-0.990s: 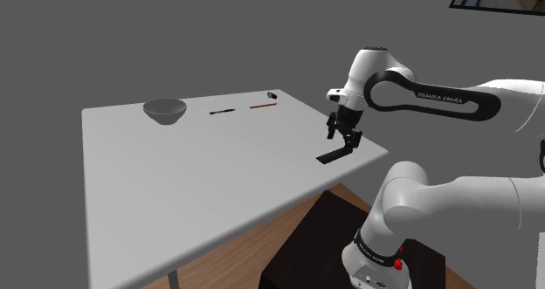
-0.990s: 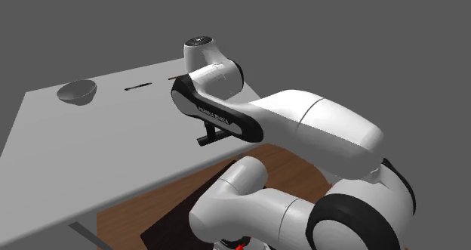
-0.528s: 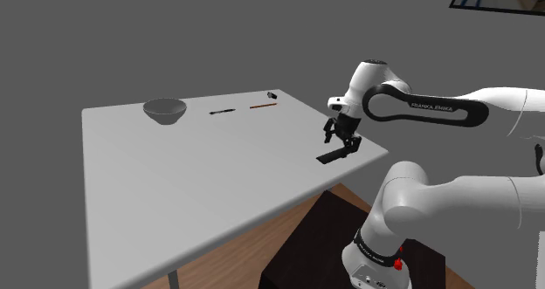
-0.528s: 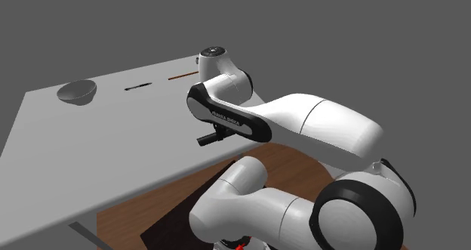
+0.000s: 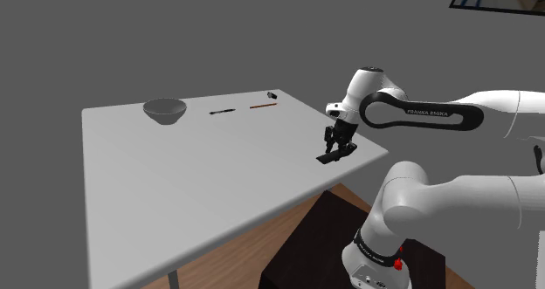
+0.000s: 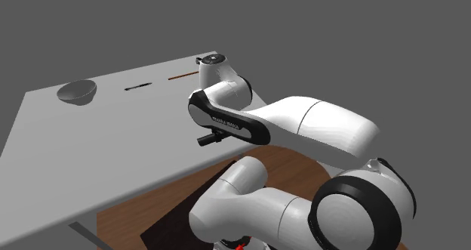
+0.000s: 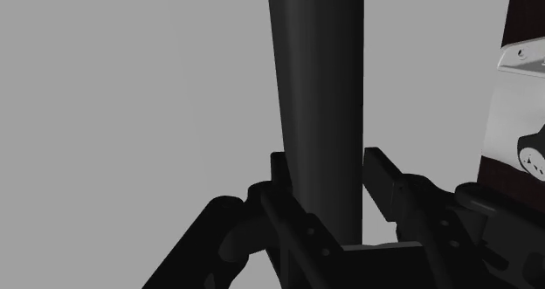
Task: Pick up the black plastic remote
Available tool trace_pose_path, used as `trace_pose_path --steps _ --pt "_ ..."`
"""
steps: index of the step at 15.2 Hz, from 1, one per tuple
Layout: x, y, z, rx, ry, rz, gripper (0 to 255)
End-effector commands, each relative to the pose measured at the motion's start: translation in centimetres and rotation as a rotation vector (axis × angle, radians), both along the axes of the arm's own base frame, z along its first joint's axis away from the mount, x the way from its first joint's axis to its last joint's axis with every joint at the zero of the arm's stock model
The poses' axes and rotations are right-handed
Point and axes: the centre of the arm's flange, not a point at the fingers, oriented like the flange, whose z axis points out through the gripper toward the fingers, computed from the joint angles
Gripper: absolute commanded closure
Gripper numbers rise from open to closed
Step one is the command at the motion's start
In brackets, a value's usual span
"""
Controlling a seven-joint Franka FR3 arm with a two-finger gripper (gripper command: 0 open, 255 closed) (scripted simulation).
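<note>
The black remote [image 5: 328, 157] lies flat on the grey table [image 5: 175, 182], close to the edge nearest the stand. My gripper [image 5: 337, 147] points down right over it, fingers low at the remote's end nearer the arm. In the wrist view the remote [image 7: 319, 86] runs as a long dark bar out from between the two fingers of the gripper [image 7: 321, 161]. The fingers stand apart on either side of it, with a thin gap at one finger [image 7: 377, 167]. In the second exterior view one end of the remote [image 6: 203, 141] pokes out from behind the arm.
A grey bowl [image 5: 164, 111], a dark pen [image 5: 221, 112], a brown pencil [image 5: 263, 106] and a small dark object [image 5: 272, 95] sit along the table's far side. The table edge runs just beside the remote, with wooden floor and the dark stand [image 5: 306, 252] below.
The gripper has come down and a little toward the shoulder view's left, from above the remote to straddling it. The remote has not moved.
</note>
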Motion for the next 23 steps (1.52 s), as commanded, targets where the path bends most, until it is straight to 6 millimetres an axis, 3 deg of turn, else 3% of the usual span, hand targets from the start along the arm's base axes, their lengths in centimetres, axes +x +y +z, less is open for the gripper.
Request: trace_pose_path --steps 1,7,23 --pt "0.1 0.0 -0.1 -0.001 -0.001 0.002 255" --pt "0.0 0.0 -0.2 -0.001 -0.001 0.002 255" --pt "0.0 0.0 7.8 -0.001 -0.001 0.002 255"
